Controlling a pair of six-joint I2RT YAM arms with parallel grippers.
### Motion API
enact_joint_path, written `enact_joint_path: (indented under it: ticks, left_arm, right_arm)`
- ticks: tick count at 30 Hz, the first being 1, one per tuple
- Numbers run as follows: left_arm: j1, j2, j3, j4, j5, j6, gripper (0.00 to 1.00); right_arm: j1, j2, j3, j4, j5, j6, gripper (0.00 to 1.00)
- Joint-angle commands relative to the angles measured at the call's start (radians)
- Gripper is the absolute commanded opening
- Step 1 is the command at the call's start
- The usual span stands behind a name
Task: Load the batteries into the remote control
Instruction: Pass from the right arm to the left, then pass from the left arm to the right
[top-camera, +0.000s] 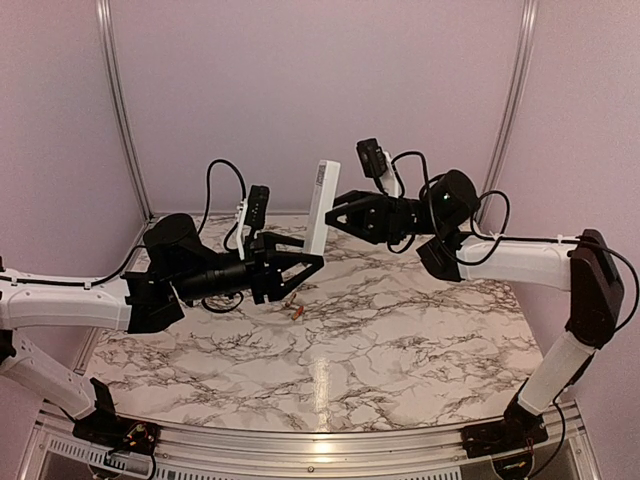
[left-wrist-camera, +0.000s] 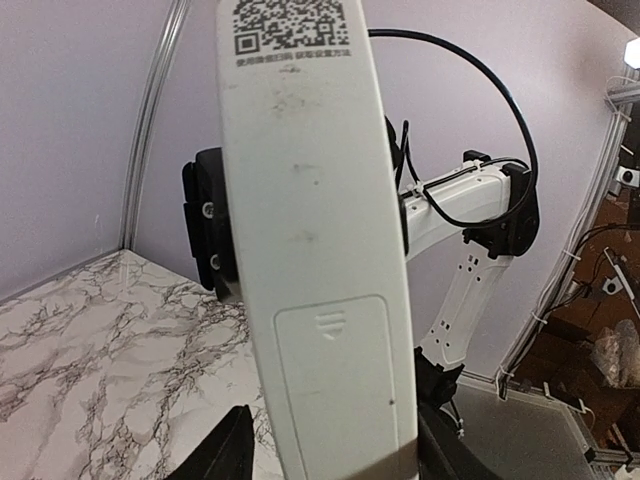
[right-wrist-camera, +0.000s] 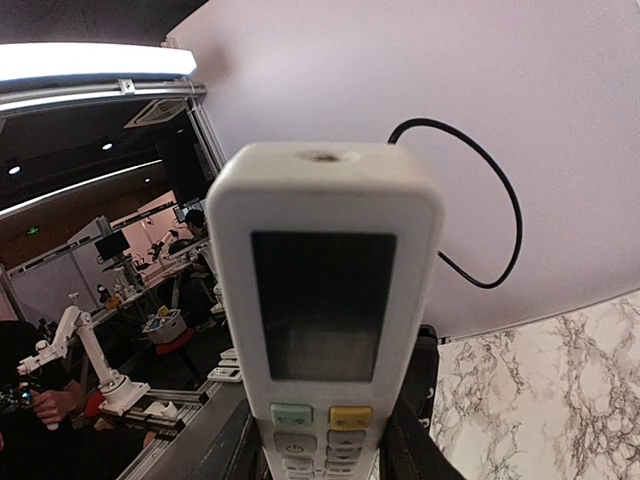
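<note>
Two grippers are flanking the remote control (top-camera: 321, 200) in the top view. It is standing upright in the air above the marble table (top-camera: 420, 330). The left gripper (top-camera: 312, 262) is reaching its lower end, and the right gripper (top-camera: 337, 212) is touching its middle from the opposite side. The batteries (top-camera: 295, 310) are lying as small orange specks on the table below, apart from the remote.

From the left wrist, the remote control (left-wrist-camera: 320, 250) is showing its back, with a QR code (left-wrist-camera: 290, 25) at the top and the battery cover (left-wrist-camera: 335, 370) sitting closed. The left fingers (left-wrist-camera: 225, 450) are standing either side of its lower end; whether they are pressing it I cannot tell. Behind it, the right gripper is pinching both edges.

From the right wrist, the remote control (right-wrist-camera: 320, 190) is facing front, its screen (right-wrist-camera: 322, 305) above a green button (right-wrist-camera: 292, 415) and a yellow button (right-wrist-camera: 350, 416), with the right fingers (right-wrist-camera: 412, 430) hugging its sides.
</note>
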Motion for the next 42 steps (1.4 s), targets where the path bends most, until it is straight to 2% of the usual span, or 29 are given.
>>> enact_joint_path:
  ticks: [1,6,8,10,13,15,18,19,26,31,34,38,42]
  left_arm:
    - [-0.004,0.000,0.031,0.023,-0.024,0.020,0.49]
    - [-0.004,-0.016,0.021,0.025,-0.042,0.020,0.27]
    - [-0.004,-0.023,0.016,0.018,-0.051,0.021,0.19]
    - [-0.004,-0.032,0.010,0.001,-0.069,0.032,0.15]
    - [-0.004,-0.054,0.000,-0.039,-0.102,0.065,0.15]
    - [-0.004,-0.067,0.005,-0.107,-0.147,0.091,0.14]
    - [-0.004,-0.079,0.031,-0.235,-0.226,0.156,0.14]
    - [-0.004,-0.082,0.038,-0.270,-0.250,0.173,0.14]
    - [-0.023,-0.089,0.080,-0.480,-0.452,0.295,0.13]
    - [-0.050,-0.084,0.097,-0.565,-0.559,0.384,0.13]
    - [-0.079,-0.067,0.119,-0.608,-0.617,0.428,0.14]
    - [-0.116,-0.047,0.141,-0.644,-0.682,0.473,0.14]
    - [-0.144,-0.028,0.153,-0.674,-0.727,0.507,0.14]
  right_arm:
    - [0.009,0.011,-0.002,0.058,-0.015,0.030,0.00]
    - [0.008,0.006,0.001,0.012,-0.010,0.001,0.00]
    - [0.009,-0.003,0.004,-0.029,-0.004,-0.030,0.08]
    - [0.009,-0.023,0.013,-0.132,0.010,-0.101,0.25]
    - [0.009,-0.067,0.029,-0.327,0.049,-0.234,0.48]
    - [0.004,-0.096,0.051,-0.475,0.086,-0.323,0.57]
    - [-0.002,-0.141,0.086,-0.682,0.169,-0.435,0.95]
    - [-0.003,-0.150,0.098,-0.750,0.202,-0.470,0.98]
    - [-0.005,-0.151,0.231,-1.186,0.366,-0.622,0.99]
    - [-0.005,-0.118,0.305,-1.367,0.470,-0.653,0.99]
    - [-0.005,-0.076,0.341,-1.420,0.437,-0.639,0.95]
    - [-0.005,-0.066,0.333,-1.395,0.388,-0.607,0.89]
    - [-0.005,-0.050,0.345,-1.440,0.394,-0.614,0.76]
